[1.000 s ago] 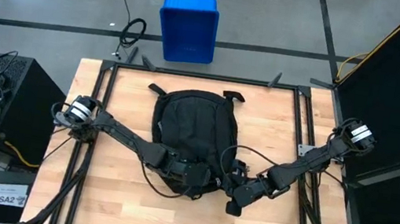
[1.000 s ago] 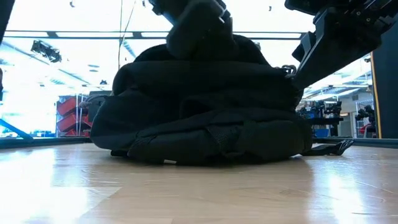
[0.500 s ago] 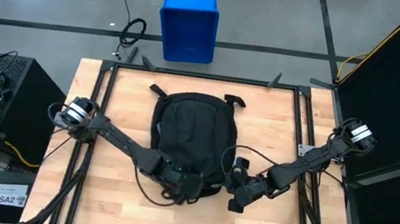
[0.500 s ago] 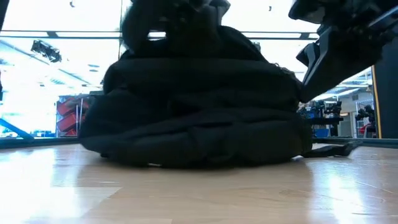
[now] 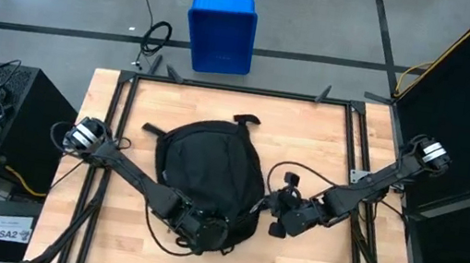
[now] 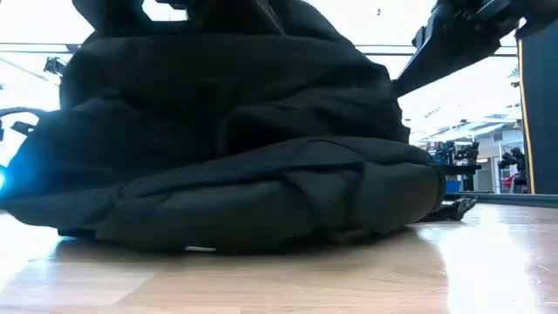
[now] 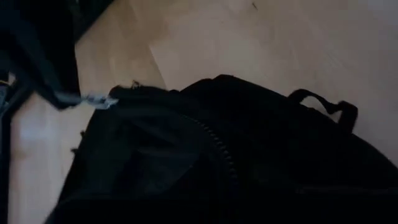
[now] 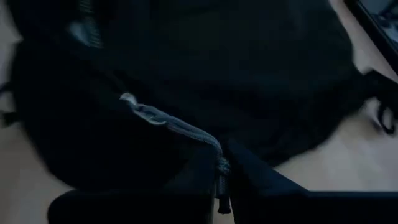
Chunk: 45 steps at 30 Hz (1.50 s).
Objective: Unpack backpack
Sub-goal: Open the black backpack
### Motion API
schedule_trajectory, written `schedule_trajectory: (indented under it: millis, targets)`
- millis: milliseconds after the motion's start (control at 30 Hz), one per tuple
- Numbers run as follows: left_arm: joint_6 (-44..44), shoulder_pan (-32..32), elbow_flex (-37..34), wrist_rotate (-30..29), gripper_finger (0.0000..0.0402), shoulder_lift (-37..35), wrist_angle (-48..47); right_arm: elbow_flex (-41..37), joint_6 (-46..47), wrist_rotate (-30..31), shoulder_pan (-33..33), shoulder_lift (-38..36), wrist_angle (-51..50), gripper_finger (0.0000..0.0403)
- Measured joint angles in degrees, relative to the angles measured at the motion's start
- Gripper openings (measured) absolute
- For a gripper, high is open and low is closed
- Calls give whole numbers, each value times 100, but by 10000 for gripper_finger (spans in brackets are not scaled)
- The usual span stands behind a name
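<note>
One black backpack [image 5: 206, 172] on the wooden table [image 5: 327, 141], contents hidden.

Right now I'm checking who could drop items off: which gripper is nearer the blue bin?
Right. The right gripper sits by the backpack's right edge; the left gripper is at its near end, farther from the blue bin.

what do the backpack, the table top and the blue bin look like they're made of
Backpack: black woven fabric, matte, likely nylon or polyester; it sags and creases, with a zipper line across it.
Table top: light wood, probably sealed boards; plank seams and a soft sheen show in the low view.
Blue bin: smooth moulded plastic by its look, with a rigid rim and even colour.
</note>
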Motion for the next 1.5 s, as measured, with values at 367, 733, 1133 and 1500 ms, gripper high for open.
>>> schedule_trajectory:
  millis: [367, 733, 1133, 1500]
  targets:
    - [17, -65, -11, -27, 0, -40, 23, -166, 1242, 453, -745, 243, -1420, 0]
    - [-103, -66, -11, -27, 0, -97, -296, -404, 285, 773, -895, 240, -381, 18]
    - [-9, -35, -20, -231, 0, -95, -308, -400, -312, 1282, 228, 240, 81, 133]
    - [286, 383, -561, 173, 0, -167, 550, -387, -1522, 1116, 993, 240, 1417, 169]
